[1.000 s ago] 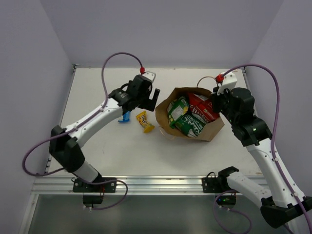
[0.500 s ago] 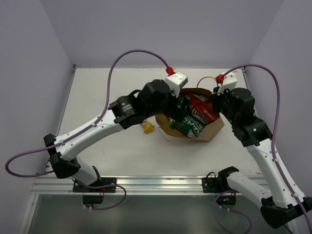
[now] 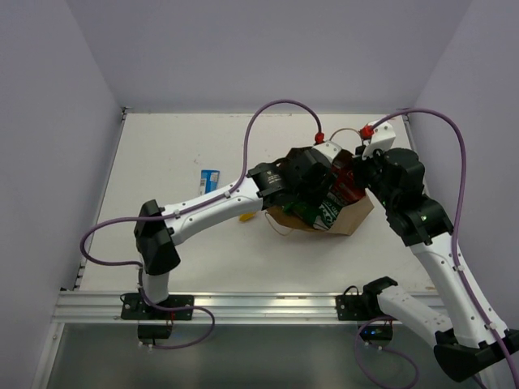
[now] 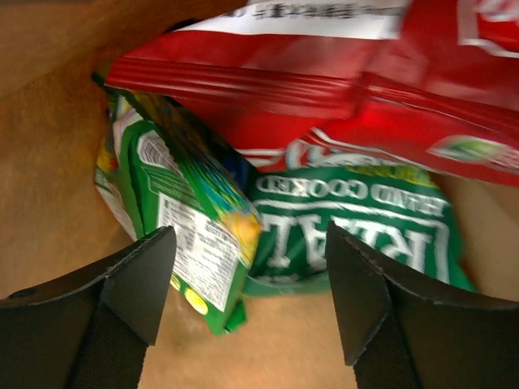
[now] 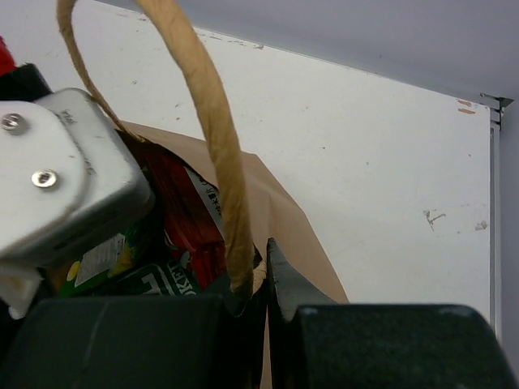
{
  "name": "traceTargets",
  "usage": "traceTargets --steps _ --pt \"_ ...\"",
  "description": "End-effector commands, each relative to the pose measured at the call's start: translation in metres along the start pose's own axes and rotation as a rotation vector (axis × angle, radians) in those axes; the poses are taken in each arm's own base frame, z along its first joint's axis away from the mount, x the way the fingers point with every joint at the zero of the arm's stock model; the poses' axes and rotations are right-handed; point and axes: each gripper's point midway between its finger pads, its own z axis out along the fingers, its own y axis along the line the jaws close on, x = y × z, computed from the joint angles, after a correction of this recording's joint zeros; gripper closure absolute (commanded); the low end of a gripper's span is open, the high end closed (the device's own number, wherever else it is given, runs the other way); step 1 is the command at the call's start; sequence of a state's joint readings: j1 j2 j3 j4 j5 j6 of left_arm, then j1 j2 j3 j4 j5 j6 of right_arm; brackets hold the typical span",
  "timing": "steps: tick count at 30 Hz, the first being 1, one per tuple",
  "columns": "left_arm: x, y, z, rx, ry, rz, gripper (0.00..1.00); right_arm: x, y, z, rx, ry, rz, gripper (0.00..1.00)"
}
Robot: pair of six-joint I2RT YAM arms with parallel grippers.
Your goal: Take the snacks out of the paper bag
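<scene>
A brown kraft paper bag [image 3: 353, 217] slumps on the white table [image 3: 170, 146], right of centre, its wide mouth turned toward the left arm and crammed with crinkly snacks. The left gripper [image 4: 247, 243] is thrust into that mouth, jaws spread wide and holding nothing. Between them sits a green packet [image 4: 190, 219] with a white nutrition panel and, just beside it, a green bag [image 4: 357, 231] lettered "HAND COOKED", read upside down in the wrist view. A glossy red chip bag [image 4: 324, 97] lies against both, filling the upper part of that view.

At the bag's right rim, the right gripper [image 5: 261, 271] is pinched closed on the paper edge, at the foot of a thin twisted handle [image 5: 209, 121] that arcs up past the camera.

Out on the table, a blue packet [image 3: 209, 179] lies well apart to the left. A sliver of a yellow packet [image 3: 246, 217] shows under the left arm, near the bag.
</scene>
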State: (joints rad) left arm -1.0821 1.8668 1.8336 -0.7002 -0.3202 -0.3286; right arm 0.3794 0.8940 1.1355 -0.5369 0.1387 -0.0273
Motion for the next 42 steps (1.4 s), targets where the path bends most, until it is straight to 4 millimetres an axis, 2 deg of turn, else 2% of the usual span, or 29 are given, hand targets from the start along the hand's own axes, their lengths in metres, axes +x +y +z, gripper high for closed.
traceTargets --steps 1,3,5,6,8,9,11,13,14,16,17,19,20,22,23,25,26,28,29,33,34,35,37,38,40,41,42 --pt "-0.019 0.019 0.003 -0.119 -0.061 -0.017 0.26 -0.022 -0.002 -0.004 0.004 -0.095 0.007 1.00" --pt "-0.014 0.022 0.011 -0.142 -0.046 -0.011 0.31 -0.021 -0.002 -0.005 0.007 -0.098 0.007 1.00" --pt "-0.014 0.025 0.013 -0.152 -0.042 -0.011 0.45 -0.022 -0.003 -0.006 0.013 -0.107 0.006 1.00" --pt "-0.015 0.026 0.011 -0.155 -0.042 -0.014 0.59 -0.022 -0.004 -0.006 0.016 -0.108 0.003 1.00" --pt "-0.021 0.026 0.005 -0.148 -0.060 -0.019 0.75 -0.021 -0.004 -0.006 0.017 -0.107 0.003 1.00" --pt "-0.027 0.027 -0.002 -0.145 -0.076 -0.027 0.88 -0.021 -0.004 -0.006 0.017 -0.110 0.004 1.00" --pt "-0.033 0.027 -0.014 -0.132 -0.089 -0.031 0.97 -0.020 -0.004 -0.005 0.016 -0.105 0.004 1.00" --pt "-0.046 0.026 -0.034 -0.097 -0.117 -0.049 1.00 -0.021 -0.004 -0.005 0.017 -0.107 0.004 1.00" --pt "-0.058 0.028 -0.055 -0.077 -0.148 -0.064 1.00 -0.020 -0.004 -0.005 0.019 -0.105 0.004 1.00" --pt "-0.070 0.024 -0.079 -0.018 -0.185 -0.079 1.00 -0.020 -0.005 -0.005 0.025 -0.106 0.003 1.00" --pt "-0.082 0.027 -0.105 0.007 -0.236 -0.098 1.00 -0.020 -0.006 -0.005 0.027 -0.108 0.004 1.00" --pt "-0.092 0.031 -0.131 0.037 -0.284 -0.115 1.00 -0.019 -0.007 -0.005 0.032 -0.105 0.004 1.00" --pt "-0.100 0.036 -0.157 0.054 -0.332 -0.129 1.00 -0.020 -0.007 -0.006 0.033 -0.107 0.002 1.00" --pt "-0.107 0.046 -0.182 0.052 -0.380 -0.146 1.00 -0.019 -0.008 -0.005 0.040 -0.107 0.001 1.00" --pt "-0.112 0.057 -0.205 0.050 -0.425 -0.166 1.00 -0.019 -0.008 -0.005 0.040 -0.107 0.001 1.00" --pt "-0.110 0.078 -0.222 -0.013 -0.453 -0.188 1.00 -0.019 -0.008 -0.006 0.040 -0.107 0.003 1.00" --pt "-0.111 0.096 -0.238 -0.053 -0.485 -0.214 1.00 -0.019 -0.008 -0.006 0.042 -0.107 0.004 1.00" --pt "-0.100 0.129 -0.242 -0.174 -0.477 -0.237 1.00 -0.019 -0.009 -0.006 0.045 -0.107 0.005 1.00" --pt "-0.096 0.158 -0.247 -0.247 -0.482 -0.269 1.00 -0.020 -0.009 -0.007 0.046 -0.108 0.005 1.00" --pt "-0.067 0.217 -0.232 -0.443 -0.411 -0.254 1.00 -0.020 -0.009 -0.008 0.047 -0.110 0.005 1.00" --pt "-0.061 0.227 -0.225 -0.475 -0.391 -0.255 1.00 -0.020 -0.010 -0.008 0.047 -0.113 0.006 1.00" --pt "-0.043 0.251 -0.209 -0.540 -0.322 -0.253 1.00 -0.020 -0.010 -0.008 0.048 -0.111 0.006 1.00" --pt "-0.027 0.274 -0.190 -0.587 -0.268 -0.265 1.00 -0.021 -0.010 -0.009 0.050 -0.116 0.005 1.00" --pt "-0.002 0.299 -0.172 -0.649 -0.188 -0.278 1.00 -0.021 -0.010 -0.009 0.050 -0.114 0.005 1.00" --pt "0.019 0.328 -0.157 -0.737 -0.127 -0.282 1.00 -0.021 -0.010 -0.009 0.047 -0.116 0.003 1.00" --pt "0.046 0.349 -0.141 -0.791 -0.033 -0.282 1.00 -0.022 -0.009 -0.010 0.044 -0.122 0.005 1.00" --pt "0.056 0.360 -0.135 -0.829 0.005 -0.285 1.00 -0.022 -0.009 -0.010 0.042 -0.122 0.005 1.00"
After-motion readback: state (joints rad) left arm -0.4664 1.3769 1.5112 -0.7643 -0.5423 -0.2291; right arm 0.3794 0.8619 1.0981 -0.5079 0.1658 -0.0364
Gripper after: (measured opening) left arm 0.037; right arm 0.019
